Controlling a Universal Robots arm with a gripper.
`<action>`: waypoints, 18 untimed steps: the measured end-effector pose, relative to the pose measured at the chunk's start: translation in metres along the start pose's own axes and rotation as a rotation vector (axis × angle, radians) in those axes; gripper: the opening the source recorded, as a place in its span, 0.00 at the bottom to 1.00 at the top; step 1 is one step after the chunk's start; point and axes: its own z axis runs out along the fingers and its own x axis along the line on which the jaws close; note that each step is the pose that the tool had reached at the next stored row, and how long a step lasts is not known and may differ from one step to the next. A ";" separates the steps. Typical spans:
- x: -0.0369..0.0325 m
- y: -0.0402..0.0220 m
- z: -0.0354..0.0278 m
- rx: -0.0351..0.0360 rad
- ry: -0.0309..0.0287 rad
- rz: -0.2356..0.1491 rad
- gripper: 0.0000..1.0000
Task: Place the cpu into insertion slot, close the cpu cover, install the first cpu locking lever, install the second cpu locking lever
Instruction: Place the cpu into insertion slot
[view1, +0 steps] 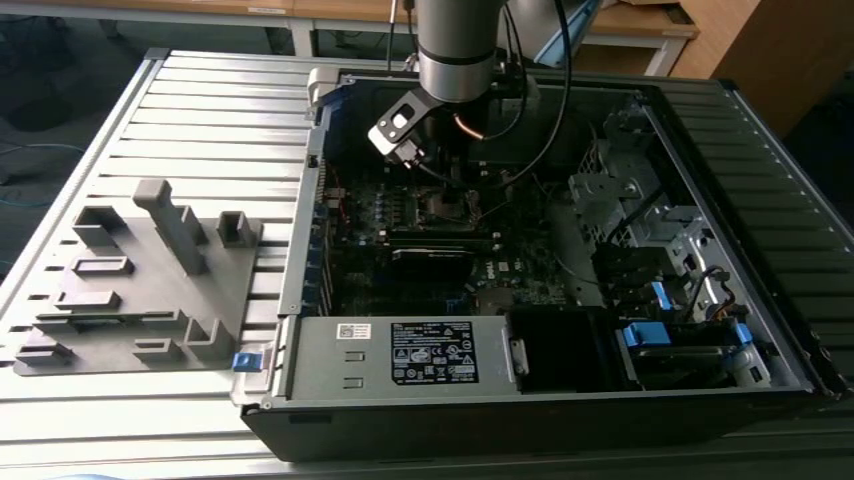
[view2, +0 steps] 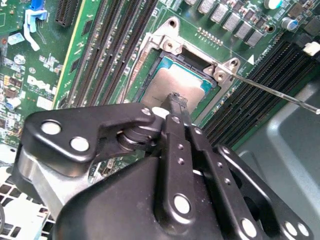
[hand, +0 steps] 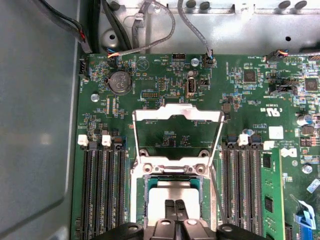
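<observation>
The cpu (hand: 172, 192), a flat silver-grey square, lies in the insertion slot (hand: 146, 192) on the green board; it is seen in both wrist views. My gripper (hand: 175, 209) is shut, its two black fingertips (view2: 175, 101) pressed together right over the cpu (view2: 175, 82) top, touching or almost touching it. The cpu cover (hand: 177, 114), a silver frame with a large cut-out, is swung open, away from the slot, on its hinge. A thin wire locking lever (view2: 275, 92) sticks out unlatched beside the slot. In the exterior view the gripper (view1: 447, 185) reaches down into the computer case.
Long black memory slots (hand: 102, 190) flank the socket on both sides. Cables (hand: 150, 35) hang along the case wall beyond the board. In the exterior view, a grey parts fixture (view1: 134, 280) lies on the slatted table to the left of the open case (view1: 561, 400).
</observation>
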 end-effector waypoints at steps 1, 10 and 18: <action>0.0000 0.0000 0.0000 0.0000 0.0000 0.000 0.11; 0.0000 0.0000 -0.0002 0.0100 -0.0002 0.000 0.11; 0.0000 -0.0001 0.0016 0.0128 -0.0001 0.000 0.11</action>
